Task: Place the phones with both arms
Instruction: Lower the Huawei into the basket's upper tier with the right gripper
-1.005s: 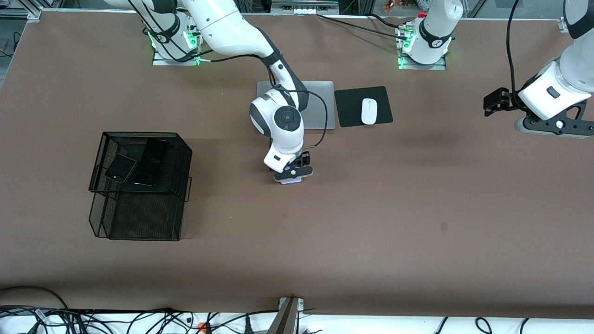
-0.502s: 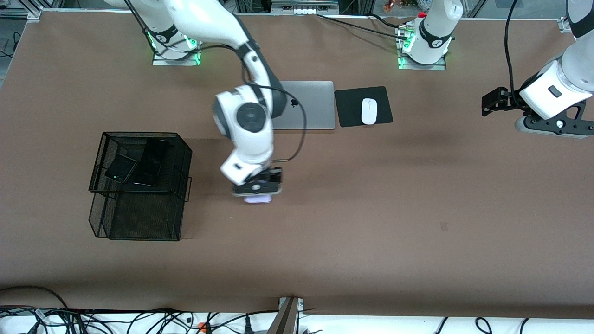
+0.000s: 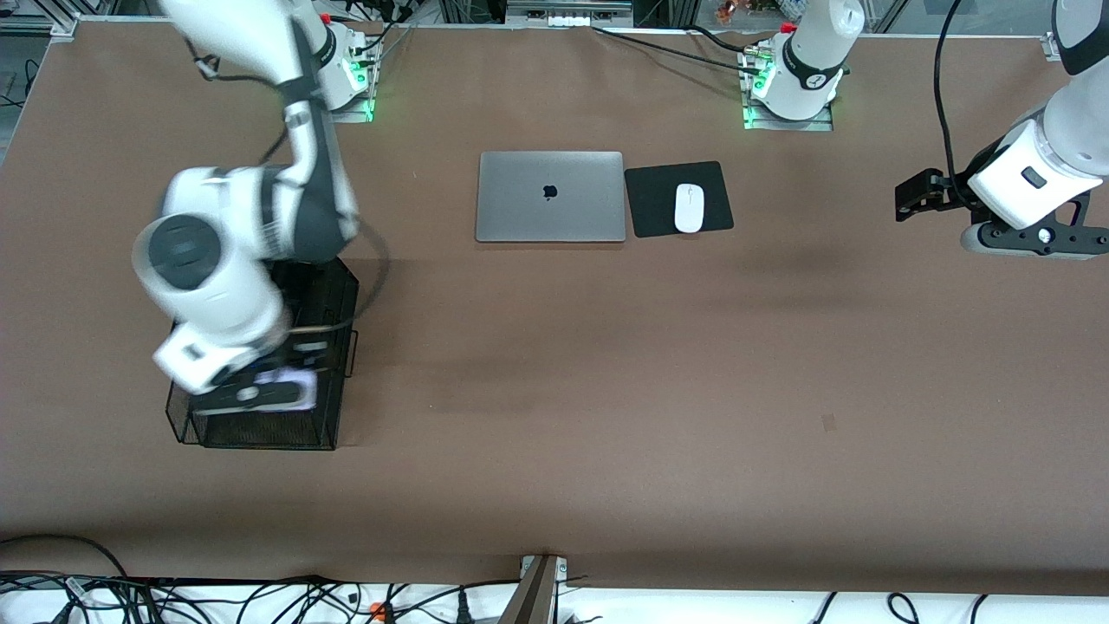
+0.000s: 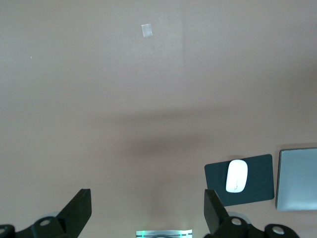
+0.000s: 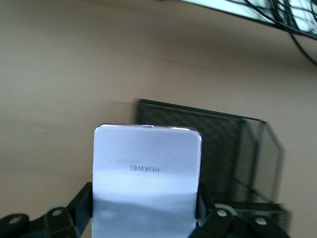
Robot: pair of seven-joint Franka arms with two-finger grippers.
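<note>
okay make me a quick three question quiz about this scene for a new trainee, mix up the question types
1. True or false: the right gripper holds the lavender-white phone over the black mesh basket.
2. Which sits on the black mouse pad? A) white mouse B) silver laptop C) a phone
3. Fill in: the left gripper waits with its fingers ____ at its arm's end of the table.

Key: 1 true; 2 A; 3 open.
</note>
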